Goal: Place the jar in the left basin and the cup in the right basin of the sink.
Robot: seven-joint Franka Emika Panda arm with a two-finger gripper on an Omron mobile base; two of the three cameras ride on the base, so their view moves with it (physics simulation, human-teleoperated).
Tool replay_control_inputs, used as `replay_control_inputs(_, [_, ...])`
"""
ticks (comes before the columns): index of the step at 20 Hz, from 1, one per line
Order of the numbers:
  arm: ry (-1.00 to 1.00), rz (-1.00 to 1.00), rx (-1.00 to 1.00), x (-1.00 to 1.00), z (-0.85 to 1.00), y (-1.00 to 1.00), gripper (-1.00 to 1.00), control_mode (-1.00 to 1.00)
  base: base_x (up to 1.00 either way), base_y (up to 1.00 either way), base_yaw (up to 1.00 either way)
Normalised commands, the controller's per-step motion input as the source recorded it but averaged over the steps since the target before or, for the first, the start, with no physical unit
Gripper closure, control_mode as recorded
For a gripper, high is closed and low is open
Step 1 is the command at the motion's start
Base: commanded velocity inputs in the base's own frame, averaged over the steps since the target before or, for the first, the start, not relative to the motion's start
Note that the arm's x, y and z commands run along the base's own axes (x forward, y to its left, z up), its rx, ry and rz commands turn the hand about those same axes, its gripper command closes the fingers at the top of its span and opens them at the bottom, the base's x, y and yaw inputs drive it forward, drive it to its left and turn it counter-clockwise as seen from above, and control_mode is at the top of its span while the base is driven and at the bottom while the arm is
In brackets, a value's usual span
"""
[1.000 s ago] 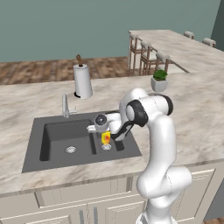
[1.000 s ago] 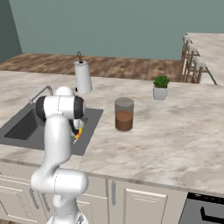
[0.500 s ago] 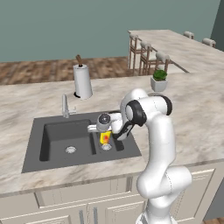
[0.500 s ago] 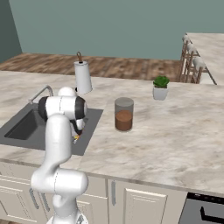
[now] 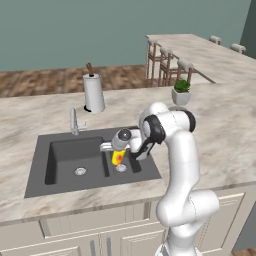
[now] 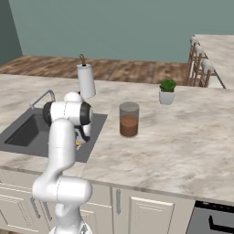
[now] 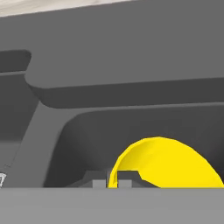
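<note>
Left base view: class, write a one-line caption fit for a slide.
Robot arm's gripper holds the yellow cup low in the sink's narrower right basin.

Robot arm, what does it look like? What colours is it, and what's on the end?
The arm is smooth, rounded and glossy white, built from fat tube-shaped segments with dark rings at the joints. No cables show. At its tip sits a white and grey end effector with two small dark fingers.
</note>
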Motion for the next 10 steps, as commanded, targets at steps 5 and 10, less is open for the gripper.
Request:
replay_control_inputs(5, [0.00, -0.02, -0.06, 0.12, -0.87, 0.39, 1.00, -1.00, 0.00, 0.00, 0.00])
replay_control_inputs(10, [0.03, -0.01, -0.08, 0.22, -0.99, 0.52, -1.00, -1.00, 0.00, 0.00, 0.00])
